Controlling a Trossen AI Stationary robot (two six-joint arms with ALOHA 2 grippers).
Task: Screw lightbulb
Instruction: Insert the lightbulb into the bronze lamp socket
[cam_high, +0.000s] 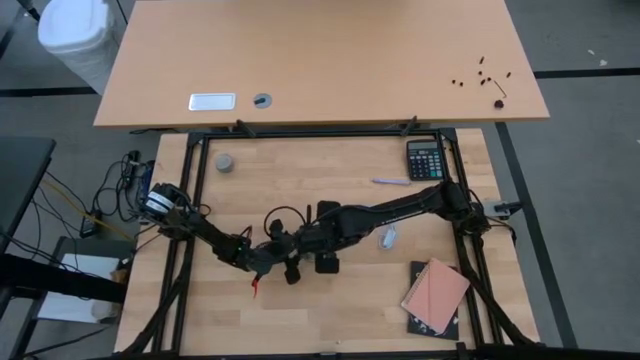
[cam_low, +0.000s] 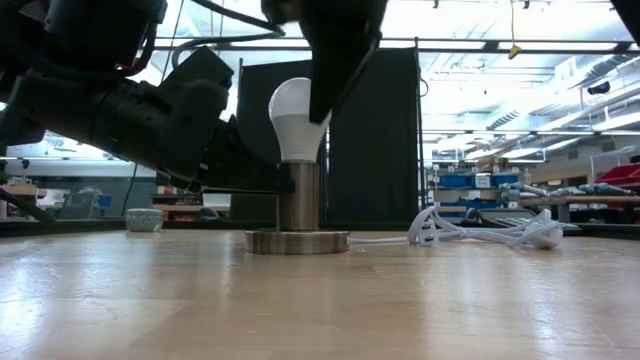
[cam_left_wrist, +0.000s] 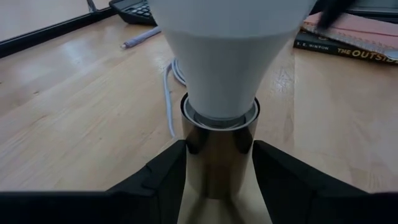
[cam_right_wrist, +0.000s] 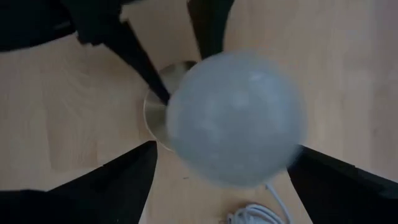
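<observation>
The white lightbulb (cam_low: 295, 120) stands upright with its lower end in the shiny metal socket column (cam_low: 298, 195) of a lamp. The lamp's round disc base (cam_low: 298, 241) rests flat on the wooden table. My left gripper (cam_left_wrist: 219, 168) reaches in low from the table's left and is shut on the column. My right gripper (cam_right_wrist: 224, 155) hangs over the bulb, pointing steeply down and open. Its fingers (cam_right_wrist: 124, 174) stand on either side of the bulb's round top (cam_right_wrist: 236, 118), and I see no touch. In the high view both arms hide the lamp. My left gripper pinches the socket column (cam_left_wrist: 217, 155) between its two fingers (cam_left_wrist: 165, 177), just below the column's rim where the bulb sits. The fingers come nearly level from the table's left side and lie across the column. The column stays upright, with its base on the table.
The lamp's white cord (cam_low: 480, 232) lies bunched to the right of the base. A small grey cap (cam_high: 226, 162) sits at the far left, a calculator (cam_high: 425, 160) and a pen (cam_high: 390, 181) at the far right, and books (cam_high: 437, 297) at the near right. A second table (cam_high: 320, 60) stands beyond.
</observation>
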